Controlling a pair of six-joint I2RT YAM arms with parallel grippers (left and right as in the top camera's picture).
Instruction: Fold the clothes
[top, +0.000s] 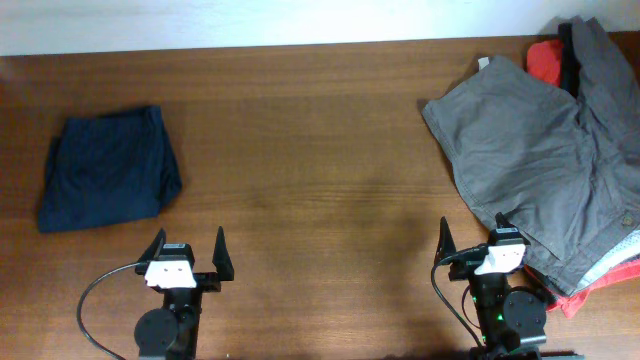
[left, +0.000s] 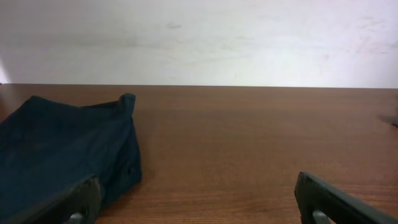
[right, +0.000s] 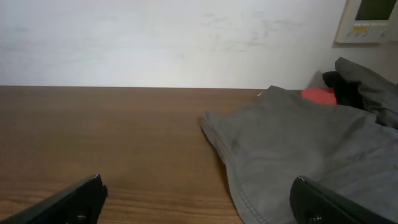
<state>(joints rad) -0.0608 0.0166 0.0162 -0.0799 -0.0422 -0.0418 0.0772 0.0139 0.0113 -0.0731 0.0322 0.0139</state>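
The grey-khaki shorts (top: 520, 150) lie spread and rumpled on the right part of the wooden table (top: 320, 120), a pale scrap of label showing at their far edge. They are the top layer of a loose heap. A red garment (top: 545, 60) pokes out behind them at the far side, a black garment (top: 570, 45) sits just beside that, and a darker grey garment (top: 608, 80) drapes over the shorts' right side. More red and pale cloth (top: 605, 278) shows from under their near right corner.

The right gripper (top: 472, 232) sits at the near left corner of the shorts with its jaws spread wide and nothing between them. Its left finger stands over bare wood just beside the shorts. Its right finger overlaps the edge of the cloth from above, though whether it touches the fabric I cannot tell. From the right wrist camera the shorts (right: 298, 149) fill the right half of the view, their hem running away from the right gripper (right: 198, 186), with the red garment (right: 319, 95) beyond them.

The left gripper (top: 189, 243) is well apart from the shorts, far to their left, also wide open and holding nothing. A folded navy-blue garment (top: 108, 180) lies farther left of the shorts than that, flat on the wood. In the left wrist view the navy garment (left: 62, 155) lies ahead of the left finger of the left gripper (left: 198, 186)
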